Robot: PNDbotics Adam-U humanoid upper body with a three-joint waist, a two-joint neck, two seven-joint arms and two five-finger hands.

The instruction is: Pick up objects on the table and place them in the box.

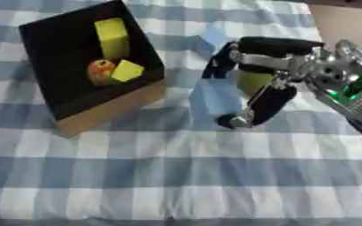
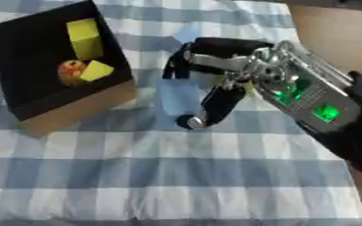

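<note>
Holding a light-blue block in my right hand [image 1: 270, 84] above the checked tablecloth [image 1: 176, 176], just right of the box.
I judge the grasp needs thumb and fingers curled fully round it; they look curled about it now. Farther left, the black box [image 1: 41, 62] already holds two yellow blocks [image 1: 112, 37] and an orange piece [image 1: 100, 70].

The place looks like a staged robot test bench rather than a lived-in room: a blue-and-white checked cloth [image 1: 176, 176] covers the whole table, and a bare brown surface [image 2: 331, 31] shows at the far right corner.
</note>
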